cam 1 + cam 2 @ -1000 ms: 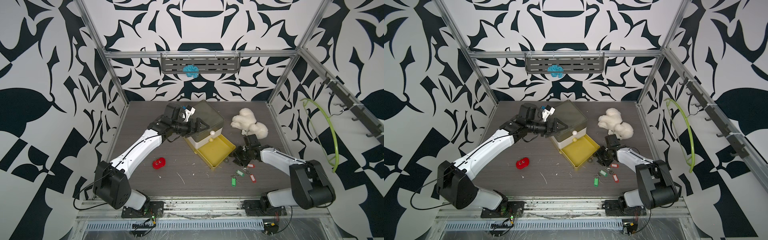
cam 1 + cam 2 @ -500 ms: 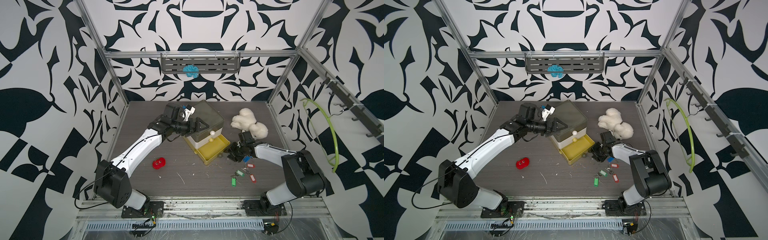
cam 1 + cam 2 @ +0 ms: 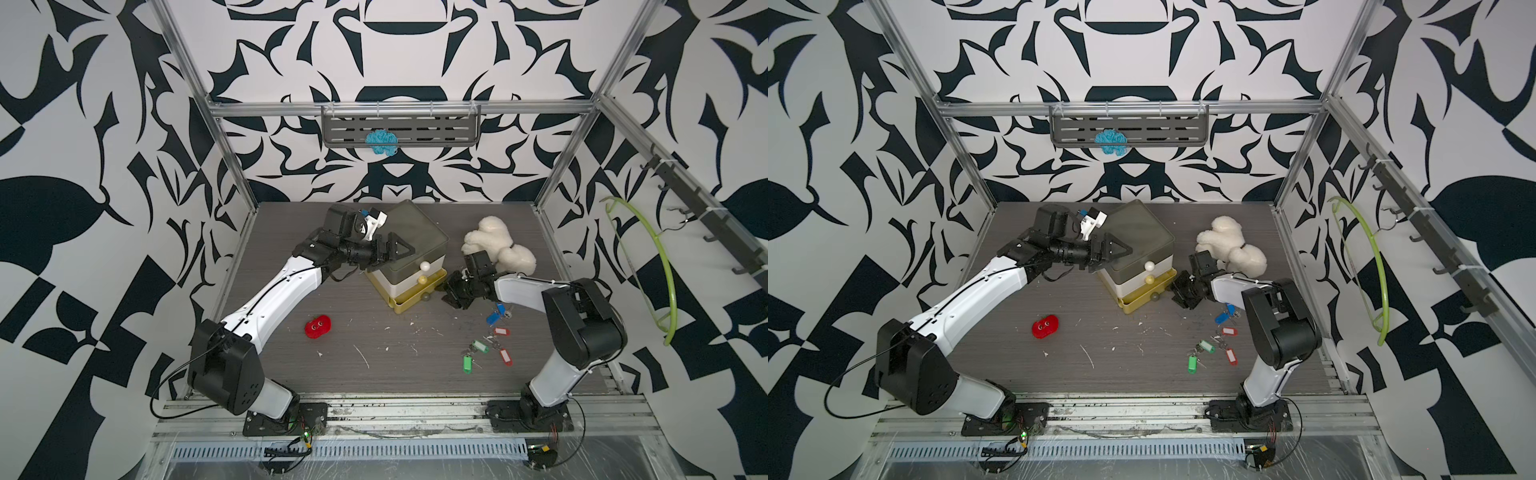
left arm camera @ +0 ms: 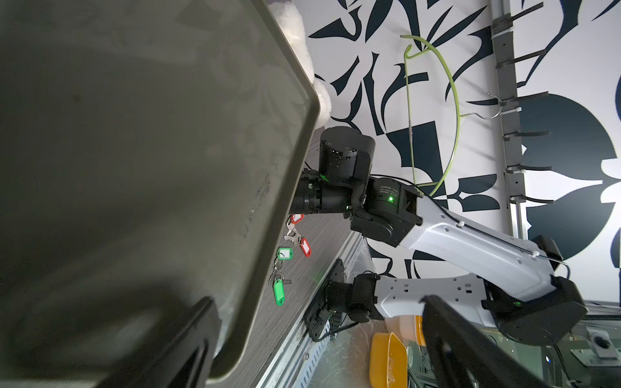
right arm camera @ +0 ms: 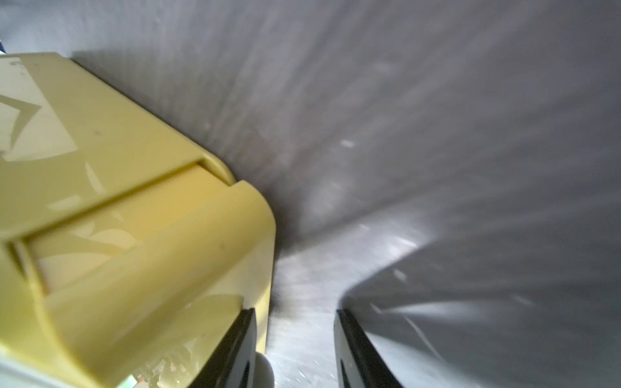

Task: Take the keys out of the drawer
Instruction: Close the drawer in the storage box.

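In both top views my left fingers (image 3: 400, 249) are spread wide and empty against the dark top of the drawer unit (image 3: 422, 237), and I judge they are bracing it. My right fingers (image 3: 452, 296) sit low over the tabletop (image 3: 374, 374), just at the front of the yellow drawer (image 3: 409, 302), the lowest one, which stands out only a little. The keys (image 3: 481, 346) lie loose on the tabletop near my right arm, well apart from the unit, with blue, red and green tags scattered among them. From my left wrist, the unit's dark top fills most of the frame. One of my fingers is over it and the other is out past its edge, and some of the keys (image 4: 285, 253) show on the tabletop beyond. From my right wrist, my fingers (image 5: 240, 349) are parted with bare tabletop between them and clasp nothing, and one is just beside the yellow drawer's corner. I judge the taking-out done, or nearly so. The drawer's inside is hidden, so I cannot tell whether any key is left in it. Closing the drawer fully seems the only thing left.
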You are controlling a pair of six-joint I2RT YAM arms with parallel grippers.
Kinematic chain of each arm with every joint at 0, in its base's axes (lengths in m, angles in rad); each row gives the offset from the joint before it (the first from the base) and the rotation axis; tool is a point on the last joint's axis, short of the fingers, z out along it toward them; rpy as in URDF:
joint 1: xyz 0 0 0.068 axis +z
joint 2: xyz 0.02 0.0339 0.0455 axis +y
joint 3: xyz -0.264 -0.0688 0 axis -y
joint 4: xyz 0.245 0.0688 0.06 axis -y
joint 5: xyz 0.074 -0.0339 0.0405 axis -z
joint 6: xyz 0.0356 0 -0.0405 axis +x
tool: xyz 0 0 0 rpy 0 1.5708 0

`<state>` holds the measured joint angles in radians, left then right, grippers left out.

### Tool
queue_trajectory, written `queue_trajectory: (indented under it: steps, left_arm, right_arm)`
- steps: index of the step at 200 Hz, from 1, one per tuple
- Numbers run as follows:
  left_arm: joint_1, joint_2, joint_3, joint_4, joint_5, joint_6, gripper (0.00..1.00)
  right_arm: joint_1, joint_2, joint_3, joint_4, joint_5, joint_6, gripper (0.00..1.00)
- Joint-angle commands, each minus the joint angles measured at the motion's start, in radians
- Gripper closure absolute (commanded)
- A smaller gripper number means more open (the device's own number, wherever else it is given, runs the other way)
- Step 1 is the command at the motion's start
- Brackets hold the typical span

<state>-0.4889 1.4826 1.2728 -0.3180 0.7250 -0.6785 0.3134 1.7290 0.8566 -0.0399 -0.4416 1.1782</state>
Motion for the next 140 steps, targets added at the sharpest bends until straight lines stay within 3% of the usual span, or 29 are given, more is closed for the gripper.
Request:
queue_trajectory:
  steps: [1,79,140]
  left_arm:
    - [0.009,0.024,-0.017,-0.039,0.002,0.022,0.01]
    - [0.013,0.028,-0.019,-0.038,-0.001,0.022,0.01]
    - [0.015,0.005,-0.017,-0.033,-0.024,0.032,0.01]
  right_arm:
    - [0.016,0.036,0.047,0.013,0.002,0.016,0.56]
    - [0.030,0.118,0.104,0.054,-0.025,0.046,0.56]
    - [0.022,0.056,0.066,0.003,-0.022,0.024,0.56]
